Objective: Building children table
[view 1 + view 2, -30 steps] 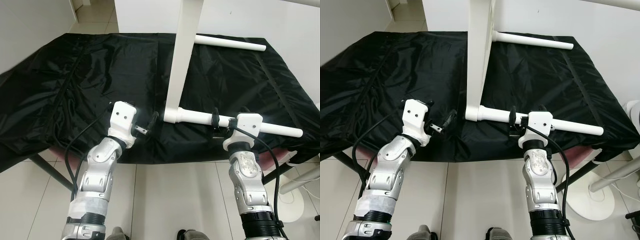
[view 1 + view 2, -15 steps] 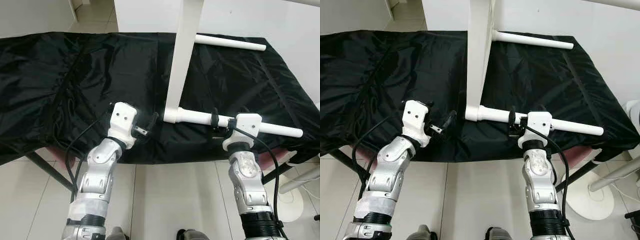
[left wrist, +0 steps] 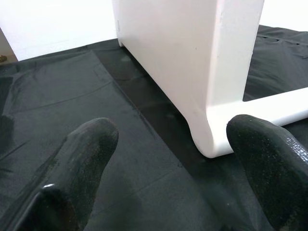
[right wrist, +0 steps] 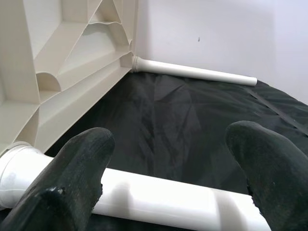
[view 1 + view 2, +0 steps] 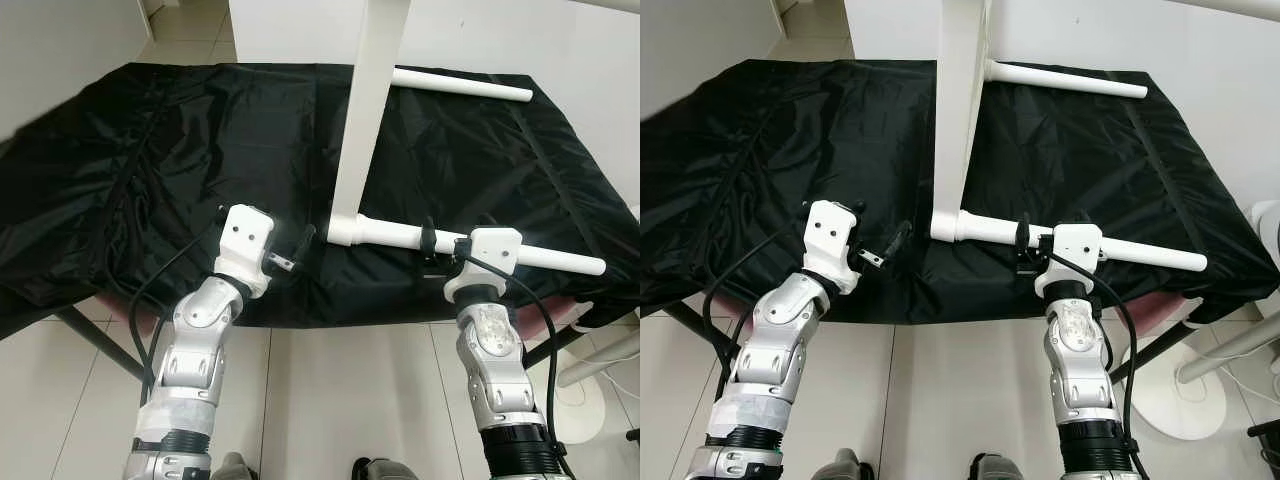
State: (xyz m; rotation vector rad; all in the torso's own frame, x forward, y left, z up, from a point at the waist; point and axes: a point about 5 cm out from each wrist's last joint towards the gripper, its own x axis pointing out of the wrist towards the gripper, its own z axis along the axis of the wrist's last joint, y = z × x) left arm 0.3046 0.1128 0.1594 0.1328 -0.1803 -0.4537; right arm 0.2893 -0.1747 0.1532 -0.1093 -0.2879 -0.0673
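A black cloth [image 5: 150, 170] covers the work surface where a white children's tabletop [image 5: 365, 110] stands on edge, rising out of the head camera's view. At left, the left gripper [image 5: 295, 255] hovers just short of the tabletop's lower corner, its fingers [image 3: 89, 159] spread apart with nothing between them; the wrist camera looks straight at that rounded corner. At centre, the near leg [image 5: 470, 245] juts horizontally from the corner toward the robot's right, apparently seated in its socket. The right gripper [image 5: 435, 245] sits at this leg, its fingers [image 4: 82, 163] parted and spaced along the length of the tube rather than clamped on it, as the wrist view shows. At the back right, a far leg [image 5: 460, 85] also projects from the tabletop's underside, whose moulded ribs appear in the right wrist view. Two legs thus look fitted; how firmly cannot be judged. Any other legs and setting the table upright seem to remain.
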